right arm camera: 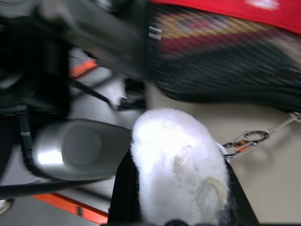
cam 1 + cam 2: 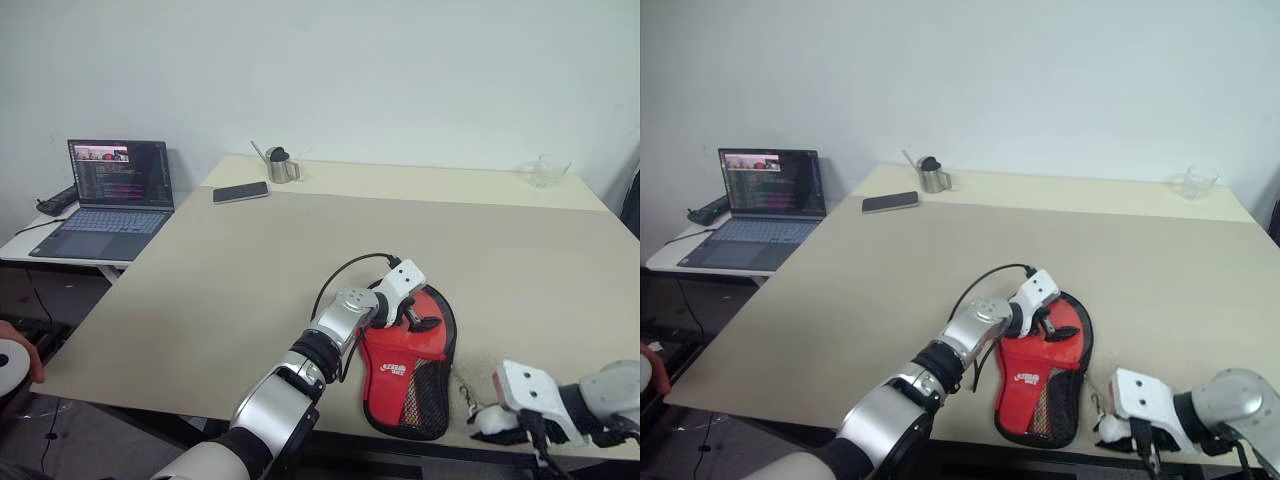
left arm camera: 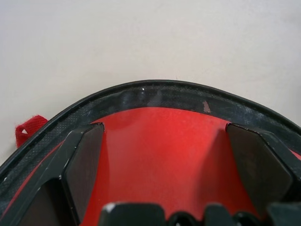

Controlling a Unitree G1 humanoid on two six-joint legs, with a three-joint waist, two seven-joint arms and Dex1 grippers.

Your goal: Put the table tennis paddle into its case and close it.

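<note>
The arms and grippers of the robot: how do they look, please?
Both arms have silver-grey shells with black joints. Each wrist ends in a white housing with black fingers. A black cable loops above the left gripper. The right gripper holds a white fluffy pompom.

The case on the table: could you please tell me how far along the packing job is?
Looks done: the paddle seems to be inside; a striped shape shows behind the mesh pocket of the case. In hand: the left gripper, open, rests on the case's round end; the right gripper pinches a white pompom on a metal clasp. Left: whether the zip is closed, I cannot tell.
</note>
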